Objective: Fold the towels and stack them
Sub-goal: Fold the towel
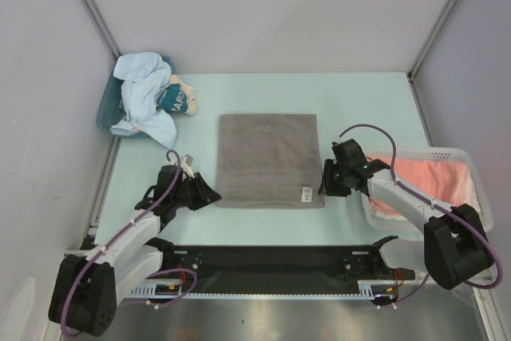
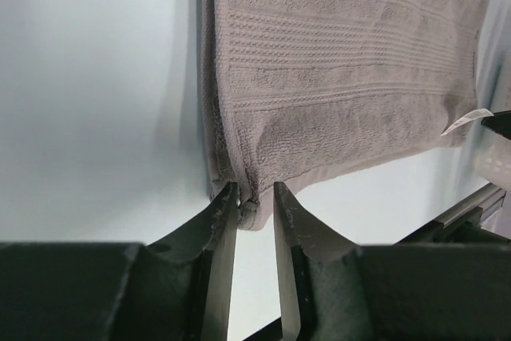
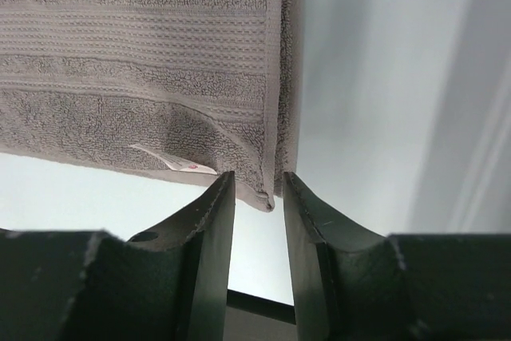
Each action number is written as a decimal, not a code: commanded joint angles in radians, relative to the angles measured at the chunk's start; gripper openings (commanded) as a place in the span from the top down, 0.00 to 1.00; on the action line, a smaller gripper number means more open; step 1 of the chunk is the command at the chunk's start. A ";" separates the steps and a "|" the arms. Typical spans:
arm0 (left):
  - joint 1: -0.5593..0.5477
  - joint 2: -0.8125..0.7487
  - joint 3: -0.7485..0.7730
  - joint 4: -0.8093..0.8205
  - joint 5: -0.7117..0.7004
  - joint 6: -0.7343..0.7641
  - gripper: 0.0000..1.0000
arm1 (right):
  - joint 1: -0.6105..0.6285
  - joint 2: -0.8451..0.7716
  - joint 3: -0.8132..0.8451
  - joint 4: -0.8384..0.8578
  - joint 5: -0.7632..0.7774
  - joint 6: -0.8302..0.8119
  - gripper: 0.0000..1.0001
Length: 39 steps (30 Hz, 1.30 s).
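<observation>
So from where I'm standing, the grey towel is lying flat in the middle of the table. It's a neat squarish shape, which looks to me like it's already been folded over at least once. The left gripper is down at its near left corner and the right gripper at the near right one, by the little label. On both, the jaws are spread a bit with the corner sitting loose between them, not pinched. A salmon-pink towel is in the white basket on the right. I can't tell if that one's a proper fold. The light blue towel is crumpled in the teal bin at the far left, next to the teal bundle. My guess is we're midway at best: grey needs another fold or stacking, and blue is untouched.
</observation>
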 commanded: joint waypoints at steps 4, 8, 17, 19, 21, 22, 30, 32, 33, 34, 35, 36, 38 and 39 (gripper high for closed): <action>-0.009 -0.055 0.058 -0.063 -0.016 0.000 0.71 | 0.010 -0.058 0.039 -0.047 0.056 0.014 0.65; -0.010 -0.089 0.092 -0.105 -0.027 0.005 0.71 | 0.048 -0.080 0.064 -0.073 0.067 0.030 0.65; -0.039 -0.110 0.155 -0.140 -0.030 0.002 0.72 | 0.170 -0.071 0.013 0.003 0.093 0.132 0.66; -0.047 -0.101 0.155 -0.102 -0.031 -0.014 0.72 | 0.177 -0.042 0.004 0.034 0.093 0.142 0.66; -0.061 -0.071 0.139 -0.061 -0.018 -0.037 0.72 | 0.177 0.003 -0.013 0.048 0.093 0.145 0.66; -0.067 -0.023 0.133 -0.019 -0.022 -0.038 0.72 | 0.176 0.014 -0.022 0.058 0.091 0.149 0.66; -0.082 0.155 0.038 0.162 -0.036 -0.060 0.78 | 0.107 0.058 -0.117 0.118 0.093 0.191 0.66; -0.082 0.179 0.029 0.174 -0.051 -0.058 0.78 | 0.085 0.058 -0.131 0.120 0.119 0.204 0.66; -0.082 0.184 0.023 0.176 -0.062 -0.057 0.78 | 0.081 0.055 -0.134 0.120 0.124 0.208 0.65; -0.082 0.190 0.023 0.173 -0.068 -0.055 0.78 | 0.078 0.052 -0.137 0.114 0.128 0.213 0.65; -0.082 0.193 0.023 0.171 -0.074 -0.054 0.78 | 0.072 0.040 -0.140 0.112 0.133 0.214 0.65; -0.082 0.198 0.021 0.171 -0.082 -0.054 0.78 | 0.069 0.032 -0.142 0.109 0.134 0.213 0.65; -0.082 0.199 0.021 0.164 -0.091 -0.048 0.78 | 0.067 -0.007 -0.134 0.083 0.137 0.216 0.66; -0.082 0.192 0.023 0.150 -0.097 -0.048 0.78 | 0.067 -0.028 -0.129 0.074 0.137 0.218 0.66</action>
